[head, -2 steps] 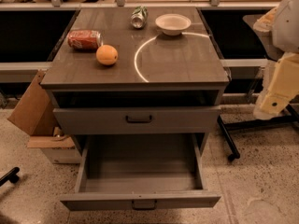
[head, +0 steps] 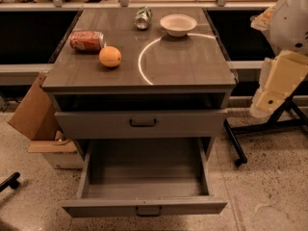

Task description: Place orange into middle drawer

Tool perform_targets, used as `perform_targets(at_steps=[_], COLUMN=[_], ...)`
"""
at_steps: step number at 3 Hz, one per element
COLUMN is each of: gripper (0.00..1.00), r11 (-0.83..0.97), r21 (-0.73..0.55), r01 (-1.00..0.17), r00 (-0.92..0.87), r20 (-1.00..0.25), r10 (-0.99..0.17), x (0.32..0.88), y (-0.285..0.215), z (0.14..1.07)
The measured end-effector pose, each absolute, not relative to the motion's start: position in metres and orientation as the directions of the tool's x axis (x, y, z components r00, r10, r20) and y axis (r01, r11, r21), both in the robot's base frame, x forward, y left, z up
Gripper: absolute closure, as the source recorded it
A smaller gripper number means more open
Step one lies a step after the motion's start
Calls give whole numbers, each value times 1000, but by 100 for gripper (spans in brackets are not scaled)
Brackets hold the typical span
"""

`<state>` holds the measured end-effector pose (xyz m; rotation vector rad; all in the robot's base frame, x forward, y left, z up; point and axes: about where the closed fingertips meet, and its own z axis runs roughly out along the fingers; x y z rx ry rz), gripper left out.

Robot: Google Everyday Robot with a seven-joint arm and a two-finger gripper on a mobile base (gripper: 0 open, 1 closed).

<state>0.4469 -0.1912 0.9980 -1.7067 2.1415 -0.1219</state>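
The orange (head: 110, 57) sits on the cabinet top (head: 183, 66), at its left side, next to a red soda can (head: 87, 40) lying on its side. The middle drawer (head: 144, 207) is the lower grey front; it is pulled out and its inside is empty. The grey drawer front above it (head: 142, 123) is closed. My gripper (head: 262, 107) hangs at the end of the cream arm, to the right of the cabinet well above the height of its top. It is far from the orange and holds nothing that I can see.
A white bowl (head: 178, 24) and a tipped silver-green can (head: 143, 17) stand at the back of the cabinet top. A cardboard box (head: 33, 112) leans at the cabinet's left. Black stand legs (head: 262, 129) cross the floor at the right, under the arm.
The arm and gripper have shifted slightly left, toward the cabinet. The orange, the cans, the bowl and the drawers have not moved.
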Motion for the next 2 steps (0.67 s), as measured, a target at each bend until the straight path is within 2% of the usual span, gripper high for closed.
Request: perform_targets(at_steps=[2], gripper=[0], r11=[244], r21=[-317], r01=[-917], r00=[-159], r20=[-269], r10=[-950], x=[451], y=[-186], z=[996])
